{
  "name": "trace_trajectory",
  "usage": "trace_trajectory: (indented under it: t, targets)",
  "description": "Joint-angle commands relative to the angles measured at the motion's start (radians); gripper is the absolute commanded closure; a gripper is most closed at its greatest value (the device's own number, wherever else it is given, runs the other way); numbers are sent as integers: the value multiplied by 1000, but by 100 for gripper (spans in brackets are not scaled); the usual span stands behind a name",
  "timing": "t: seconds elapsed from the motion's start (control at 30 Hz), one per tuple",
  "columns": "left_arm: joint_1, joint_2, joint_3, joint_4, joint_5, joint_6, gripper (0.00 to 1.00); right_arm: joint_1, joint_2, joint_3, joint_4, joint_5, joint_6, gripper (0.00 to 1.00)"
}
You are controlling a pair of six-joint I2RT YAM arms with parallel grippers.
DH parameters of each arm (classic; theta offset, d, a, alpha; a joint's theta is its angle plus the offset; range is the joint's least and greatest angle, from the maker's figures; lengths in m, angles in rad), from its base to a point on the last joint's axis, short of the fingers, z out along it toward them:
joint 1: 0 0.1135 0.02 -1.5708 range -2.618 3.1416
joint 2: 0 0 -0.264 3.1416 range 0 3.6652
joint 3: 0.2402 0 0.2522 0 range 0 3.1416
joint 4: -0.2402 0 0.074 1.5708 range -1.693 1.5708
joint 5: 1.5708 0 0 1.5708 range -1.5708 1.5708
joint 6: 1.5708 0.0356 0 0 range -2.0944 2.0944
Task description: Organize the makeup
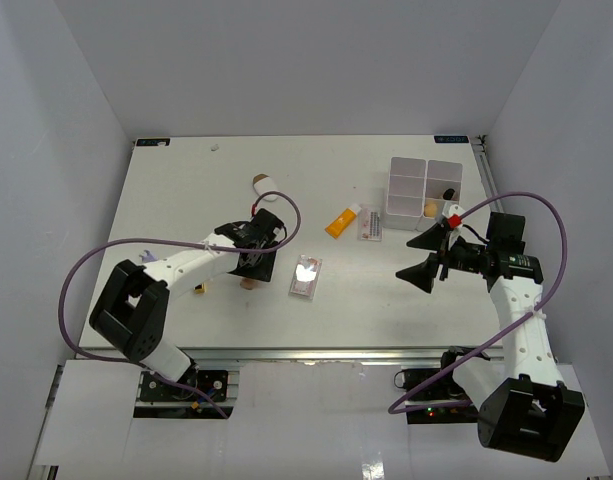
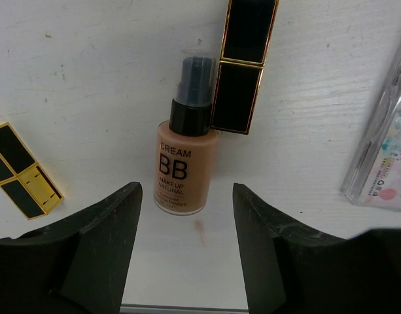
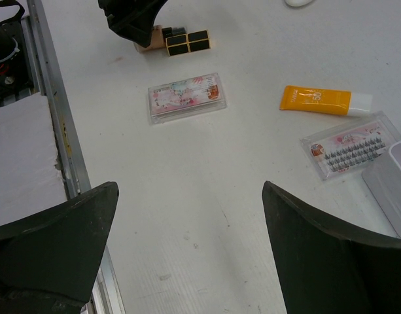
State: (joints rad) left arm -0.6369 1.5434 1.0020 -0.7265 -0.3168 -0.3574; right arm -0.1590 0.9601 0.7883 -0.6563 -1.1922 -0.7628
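Note:
A tan bottle (image 2: 182,167) with a dark cap lies flat on the table, its base just between the tips of my open left gripper (image 2: 185,196); neither finger touches it. From above, the left gripper (image 1: 254,255) covers most of the bottle (image 1: 248,283). A clear-pink palette (image 1: 306,275) lies to its right. The orange tube (image 1: 341,222) and a second clear palette (image 1: 372,224) lie near the white box (image 1: 410,170), which holds a tan sponge (image 1: 430,209). A white-and-brown oval piece (image 1: 262,184) lies further back. My right gripper (image 1: 426,255) hangs open over bare table, holding nothing.
A black-and-gold lipstick case (image 2: 243,65) touches the bottle's cap, and another (image 2: 20,171) lies to its left. In the right wrist view, the palette (image 3: 187,98), tube (image 3: 316,100) and lash palette (image 3: 350,150) lie ahead of the right gripper (image 3: 190,196). The table's metal front rail (image 3: 56,124) runs at left.

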Motion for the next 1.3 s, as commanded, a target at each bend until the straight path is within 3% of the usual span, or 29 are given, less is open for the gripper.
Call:
trace_trajectory:
  t: [0.0, 0.13, 0.23, 0.4, 0.53, 0.63, 0.8, 0.9, 1.07, 1.2, 1.27]
  targets:
    - [5, 36, 33, 27, -22, 31, 32, -14, -9, -3, -9, -43, -2, 3]
    - [13, 66, 16, 53, 6, 35, 35, -25, -4, -8, -9, -47, 0, 3]
    - [17, 78, 6, 56, 5, 29, 43, -30, -3, -11, -9, -50, -1, 3]
    - [26, 74, -26, 70, 4, 18, 57, -30, 3, -12, -12, -55, -1, 3]
    - [28, 52, -26, 62, -13, 12, 77, -31, 2, -18, -12, -58, -1, 3]
    - [28, -20, -14, 52, -10, 2, 85, -31, 1, -23, -12, -72, -1, 3]
    - [10, -170, 24, 58, 75, -17, 92, -32, 25, -20, -5, -88, 22, 5]
    - [-7, -256, 11, 160, 235, -27, 94, -29, 72, 8, -18, -93, 46, 6]
    - [-88, -285, -79, 468, 487, -77, 96, -21, 184, 119, -123, -102, 73, 6]
    - [-165, -228, -117, 742, 532, -98, 98, -17, 238, 147, -49, -144, 278, 4]
    - [-197, -180, -116, 833, 537, -94, 98, -10, 238, 126, 117, -106, 488, 2]
